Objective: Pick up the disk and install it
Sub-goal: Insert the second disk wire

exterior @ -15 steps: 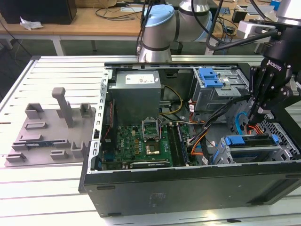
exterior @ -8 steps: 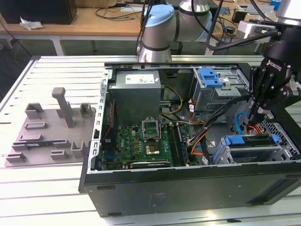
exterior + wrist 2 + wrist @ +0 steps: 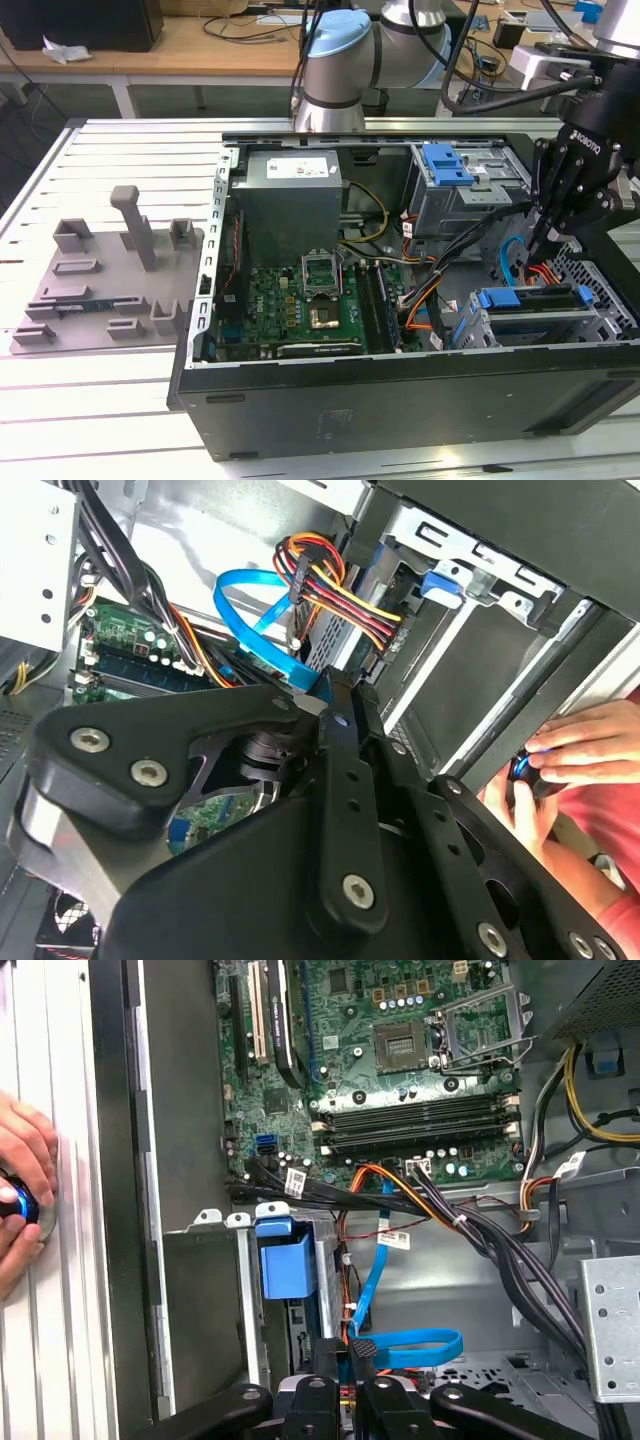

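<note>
One disk (image 3: 530,300), one claw (image 3: 548,232)

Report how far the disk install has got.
Done: the disk already sits in the drive cage, blue rail upward. In hand: a cable; the gripper hangs just above the cage, near the blue cable. Left: I cannot tell whether the disk is fully seated.
</note>
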`<state>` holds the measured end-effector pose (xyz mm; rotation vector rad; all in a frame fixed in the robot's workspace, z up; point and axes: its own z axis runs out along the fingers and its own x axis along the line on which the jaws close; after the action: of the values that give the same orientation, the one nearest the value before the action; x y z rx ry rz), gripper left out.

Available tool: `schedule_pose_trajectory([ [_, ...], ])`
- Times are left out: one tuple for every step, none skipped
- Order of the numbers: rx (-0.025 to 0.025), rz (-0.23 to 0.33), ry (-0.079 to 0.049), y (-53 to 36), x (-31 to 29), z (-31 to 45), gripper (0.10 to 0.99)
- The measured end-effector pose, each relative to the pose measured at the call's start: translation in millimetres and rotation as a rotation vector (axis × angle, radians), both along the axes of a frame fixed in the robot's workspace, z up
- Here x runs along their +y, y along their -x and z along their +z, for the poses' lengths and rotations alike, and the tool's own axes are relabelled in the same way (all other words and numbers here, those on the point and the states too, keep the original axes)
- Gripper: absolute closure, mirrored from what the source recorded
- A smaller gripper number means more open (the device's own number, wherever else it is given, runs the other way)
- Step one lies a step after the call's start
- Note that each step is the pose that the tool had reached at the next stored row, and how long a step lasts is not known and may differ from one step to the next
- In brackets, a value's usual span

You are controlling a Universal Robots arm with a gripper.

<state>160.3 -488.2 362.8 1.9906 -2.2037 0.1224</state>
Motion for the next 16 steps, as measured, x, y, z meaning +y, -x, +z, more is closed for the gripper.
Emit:
schedule_pose_trajectory([
  [-0.0007,0.000,-0.004,0.0,-2.1,0.0,0.925],
  [-0.0020,0.000,-0.009,0.0,-4.9,0.1,0.925],
  [-0.0030,0.000,-0.012,0.0,-6.6,0.1,0.925],
  [-0.0045,0.000,-0.015,0.1,-7.9,0.1,0.925],
  [-0.0070,0.000,-0.019,0.1,-9.3,0.1,0.925],
  [-0.0104,0.000,-0.022,0.0,-10.4,0.1,0.925],
  [-0.0157,0.000,-0.025,0.0,-11.7,0.1,0.925],
  [-0.0204,0.000,-0.028,0.2,-12.5,0.1,0.925],
  [-0.0265,0.000,-0.030,0.4,-13.2,0.1,0.925],
  [-0.0306,0.000,-0.031,0.8,-13.7,0.1,0.925],
  [-0.0354,0.000,-0.032,2.1,-14.6,0.1,0.925],
  [-0.0369,0.000,-0.033,2.7,-15.2,0.1,0.925],
  [-0.0385,0.000,-0.033,3.2,-16.0,0.1,0.925],
  [-0.0403,0.000,-0.035,3.6,-17.8,0.1,0.925],
  [-0.0410,0.000,-0.036,3.7,-19.1,0.1,0.925],
  [-0.0415,0.001,-0.037,3.7,-20.4,0.1,0.925],
])
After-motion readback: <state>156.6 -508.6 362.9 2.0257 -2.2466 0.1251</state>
